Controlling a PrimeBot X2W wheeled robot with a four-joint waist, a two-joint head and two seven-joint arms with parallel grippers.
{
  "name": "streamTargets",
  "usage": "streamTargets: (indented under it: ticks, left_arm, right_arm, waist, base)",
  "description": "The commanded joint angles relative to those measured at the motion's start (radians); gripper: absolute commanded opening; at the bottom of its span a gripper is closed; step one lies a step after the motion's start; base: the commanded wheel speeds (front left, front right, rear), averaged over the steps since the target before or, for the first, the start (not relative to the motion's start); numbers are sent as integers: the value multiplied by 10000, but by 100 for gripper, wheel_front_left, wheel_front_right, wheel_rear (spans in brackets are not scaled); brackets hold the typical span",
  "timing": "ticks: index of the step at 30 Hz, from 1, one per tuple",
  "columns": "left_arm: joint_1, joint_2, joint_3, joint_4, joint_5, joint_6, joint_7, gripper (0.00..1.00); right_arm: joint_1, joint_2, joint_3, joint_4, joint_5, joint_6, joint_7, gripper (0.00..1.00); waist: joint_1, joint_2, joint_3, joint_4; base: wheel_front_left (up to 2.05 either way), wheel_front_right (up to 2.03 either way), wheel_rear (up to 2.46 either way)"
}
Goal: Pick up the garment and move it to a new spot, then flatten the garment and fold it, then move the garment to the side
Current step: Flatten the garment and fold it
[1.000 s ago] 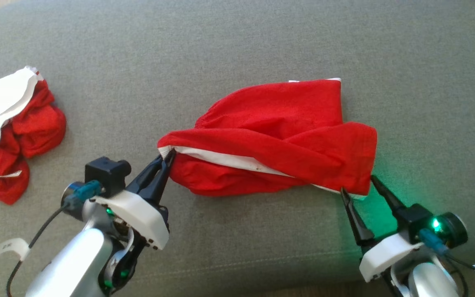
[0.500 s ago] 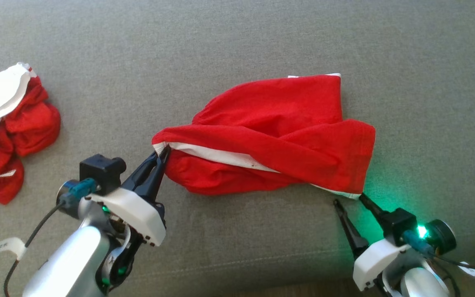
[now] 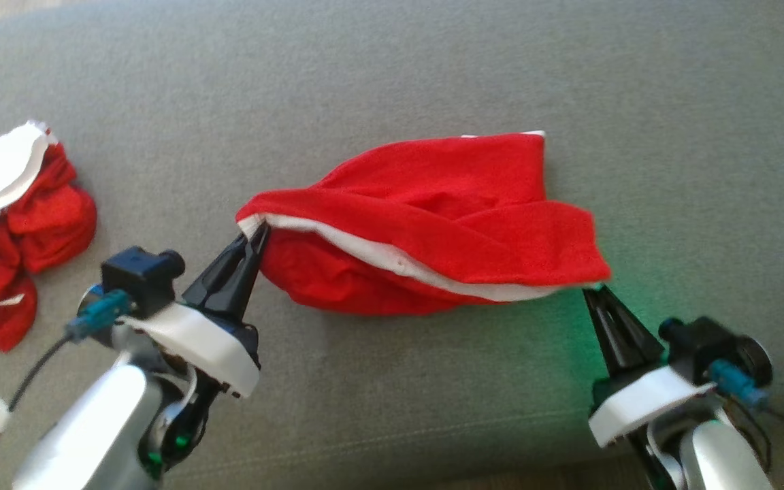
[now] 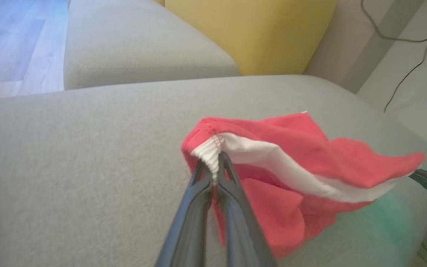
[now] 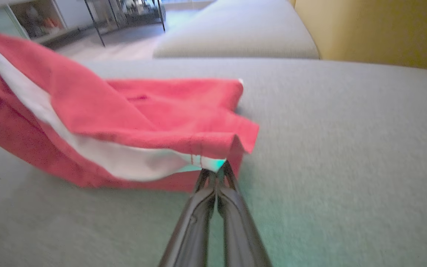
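A red garment with a white waistband lies mid-cushion, its near edge lifted off the grey sofa. My left gripper is shut on the waistband's left end, and the red garment stretches away to the right in the left wrist view. My right gripper is shut on the waistband's right corner; the right wrist view shows the pinch under the red garment. The band hangs slack between the two grippers while the garment's far part rests on the cushion.
A second crumpled red and white garment lies at the left edge of the grey sofa cushion. A yellow cushion stands behind the seat. The cushion's front seam runs close to both wrists.
My right gripper, open a second ago beside the garment's right corner, has shut on it. Both grippers have raised the waistband edge, and the head camera has shifted a little.
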Motion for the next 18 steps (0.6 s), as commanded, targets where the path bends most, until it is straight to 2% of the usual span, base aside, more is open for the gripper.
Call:
streamTargets:
  ticks: [1, 5, 10, 14, 18]
  left_arm:
    - [-380, 384, 562, -502, -136, -87, -97, 0]
    - [-367, 730, 922, -1311, -572, -202, 77, 0]
    - [-915, 1158, 1238, -1971, -926, -384, 667, 0]
    - [-1786, 1182, 1477, -2053, -1540, -703, 1260, 0]
    - [-3115, 986, 1548, -1605, -2226, -1217, 1915, 0]
  right_arm:
    - [-43, -80, 358, -618, 409, -2, 89, 0]
    - [-349, -599, 635, -2001, 2382, -2, 891, 0]
    - [-1060, -1214, 39, -2920, 4287, -2, 2165, 0]
    - [-2092, -1293, -744, -2987, 5093, -2, 3186, 0]
    - [-3662, -1378, -1033, -2549, 5210, -2, 4132, 0]
  waist:
    - [0, 0, -203, -183]
    - [0, 0, -627, -389]
    - [0, 0, -1060, -458]
    - [0, 0, -1190, -460]
    - [0, 0, -1000, -465]
  base:
    - [0, 0, 0]
    - [0, 0, 0]
    - [0, 0, 0]
    - [0, 0, 0]
    - [0, 0, 0]
